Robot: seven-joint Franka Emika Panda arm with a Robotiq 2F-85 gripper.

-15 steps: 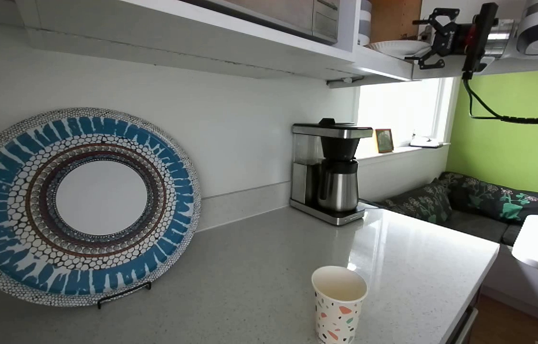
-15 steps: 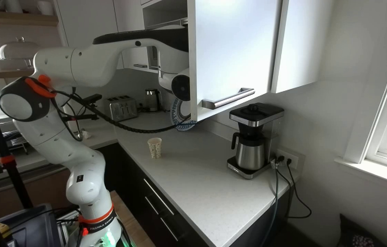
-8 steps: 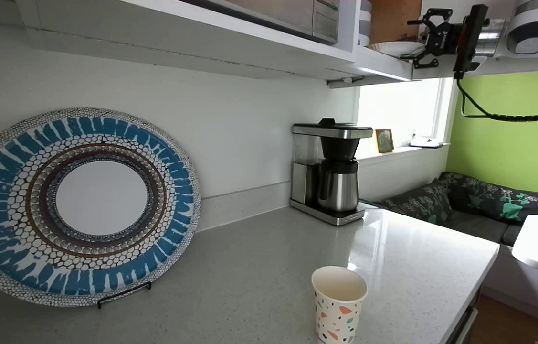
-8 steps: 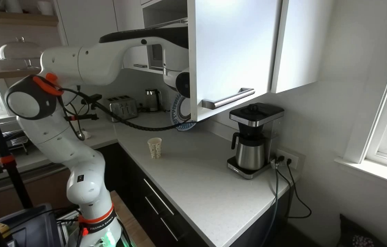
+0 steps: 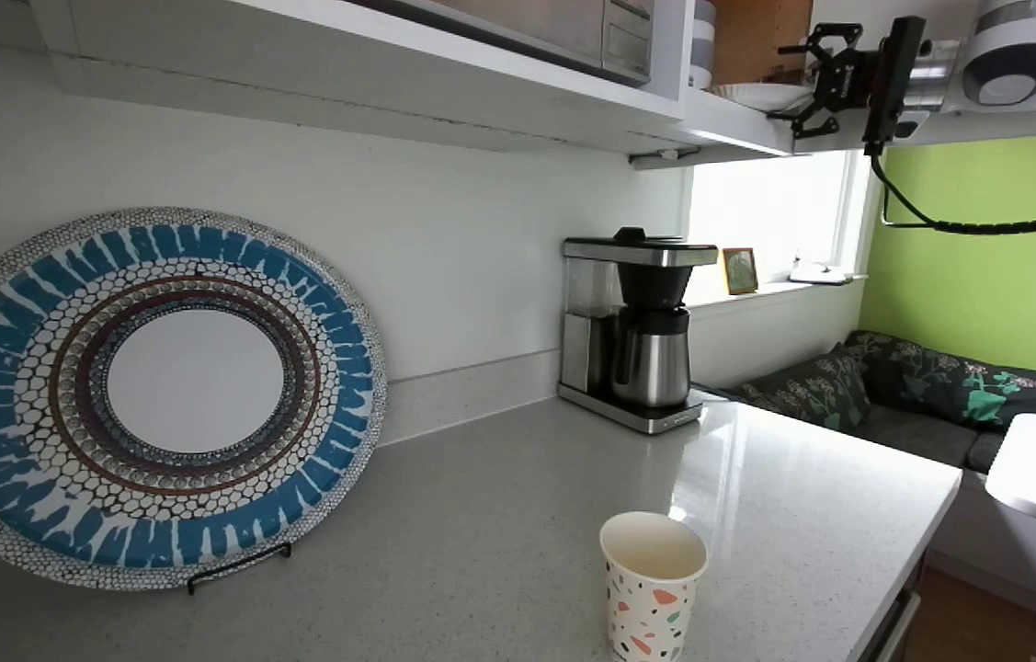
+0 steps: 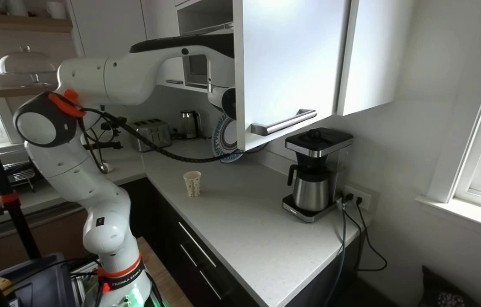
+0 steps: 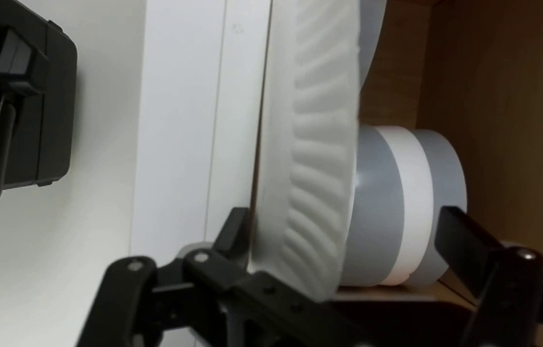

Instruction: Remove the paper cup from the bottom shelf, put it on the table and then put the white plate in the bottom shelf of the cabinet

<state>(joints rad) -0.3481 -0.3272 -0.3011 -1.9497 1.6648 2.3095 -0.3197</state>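
Observation:
The paper cup (image 5: 651, 598) stands upright on the table (image 5: 481, 524); it also shows in an exterior view (image 6: 192, 184). The white plate (image 5: 757, 95) lies on the bottom shelf (image 5: 738, 124) of the cabinet (image 6: 291, 64). My gripper (image 5: 779, 83) is open at the cabinet's mouth, at the plate's near edge. In the wrist view the plate (image 7: 310, 159), with its fluted rim, stands between the spread fingers of my gripper (image 7: 343, 226). One finger (image 7: 235, 233) is under the plate, close to it; I cannot tell if it touches. The other is well above the rim.
Grey-and-white striped dishes (image 7: 396, 207) stand behind the plate in the cabinet. An open cabinet door (image 6: 291, 85) stands beside the arm. A coffee maker (image 5: 632, 331) and a large patterned plate (image 5: 159, 405) stand on the table. A cable hangs from the wrist.
My gripper has moved left and slightly down in an exterior view, further into the cabinet. The plate's visible right end has shifted left too. The gripper has stayed open, and the cup has not moved.

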